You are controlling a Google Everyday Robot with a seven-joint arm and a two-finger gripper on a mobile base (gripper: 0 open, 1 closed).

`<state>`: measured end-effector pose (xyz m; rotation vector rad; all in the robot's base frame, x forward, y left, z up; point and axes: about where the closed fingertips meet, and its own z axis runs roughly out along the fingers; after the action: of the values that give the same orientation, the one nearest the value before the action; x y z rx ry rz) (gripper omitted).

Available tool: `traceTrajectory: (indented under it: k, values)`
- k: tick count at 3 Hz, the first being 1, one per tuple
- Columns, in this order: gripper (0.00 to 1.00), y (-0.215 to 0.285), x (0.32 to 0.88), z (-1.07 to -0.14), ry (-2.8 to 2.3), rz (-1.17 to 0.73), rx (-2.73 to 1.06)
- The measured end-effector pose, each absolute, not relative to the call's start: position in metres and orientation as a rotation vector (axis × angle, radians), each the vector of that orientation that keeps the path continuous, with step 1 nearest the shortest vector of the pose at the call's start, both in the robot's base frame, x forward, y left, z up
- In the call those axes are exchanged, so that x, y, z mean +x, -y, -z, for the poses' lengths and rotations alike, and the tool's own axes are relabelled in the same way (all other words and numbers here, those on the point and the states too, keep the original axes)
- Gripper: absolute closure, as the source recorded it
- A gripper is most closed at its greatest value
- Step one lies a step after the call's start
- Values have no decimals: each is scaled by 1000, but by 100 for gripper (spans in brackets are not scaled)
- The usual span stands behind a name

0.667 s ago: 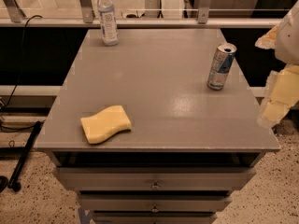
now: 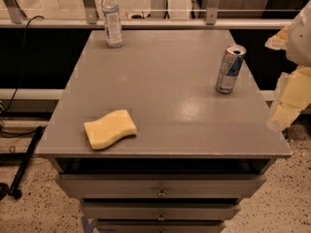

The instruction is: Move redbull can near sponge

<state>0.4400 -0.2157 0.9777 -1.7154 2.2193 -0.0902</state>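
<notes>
One redbull can (image 2: 230,69), lettering too small to read, one sponge (image 2: 110,129) and one labelled bottle (image 2: 112,18) stand apart on the bench (image 2: 170,81). The end effector (image 2: 290,98) hangs off the right edge; I cannot tell its grip.

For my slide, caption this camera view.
Redbull can upright at right of table, sponge front-left, gripper beside the right edge.

Kinda dim and warm-toned in here. Overhead light leaves a soft glare patch on the worktop (image 2: 170,72) right of center, with deep shadow underneath. The end effector (image 2: 290,100), just off the worktop's right edge, looks washed-out pale yellow.
</notes>
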Motion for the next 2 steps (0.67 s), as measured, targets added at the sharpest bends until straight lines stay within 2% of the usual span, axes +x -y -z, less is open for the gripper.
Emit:
traceTrajectory:
  k: [2]
  values:
    - [0,255,529,-955,-2151,-113,-1461]
